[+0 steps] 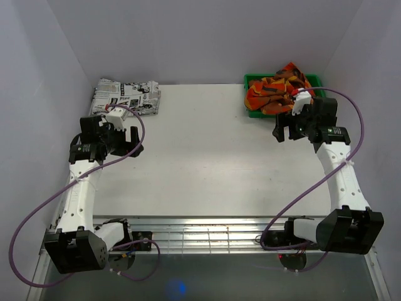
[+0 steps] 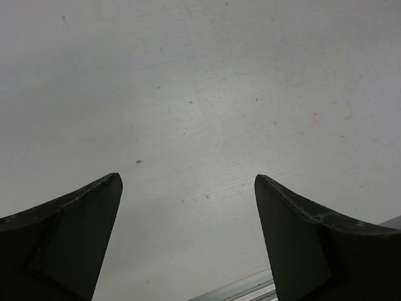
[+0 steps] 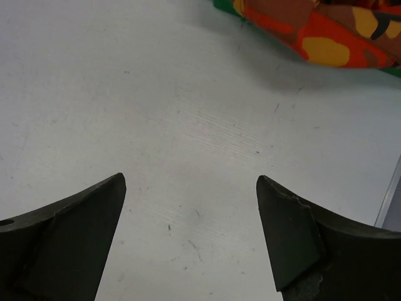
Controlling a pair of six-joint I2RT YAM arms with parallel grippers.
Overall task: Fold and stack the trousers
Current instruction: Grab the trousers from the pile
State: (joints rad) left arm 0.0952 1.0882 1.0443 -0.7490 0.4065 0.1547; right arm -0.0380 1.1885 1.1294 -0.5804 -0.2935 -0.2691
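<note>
The orange, red, yellow and black camouflage trousers (image 1: 276, 88) lie bunched in a green bin (image 1: 252, 110) at the table's back right. Their edge also shows at the top of the right wrist view (image 3: 326, 31). My right gripper (image 1: 283, 132) is open and empty, hovering over bare table just in front of the bin (image 3: 188, 179). My left gripper (image 1: 128, 143) is open and empty over bare table at the left (image 2: 188, 179), in front of the folded garment.
A folded black-and-white newspaper-print garment (image 1: 125, 96) lies at the table's back left corner. The white table (image 1: 207, 163) runs between the arms. A metal rail (image 1: 207, 232) runs along the near edge, also seen in the left wrist view (image 2: 250, 288). Walls close in on both sides.
</note>
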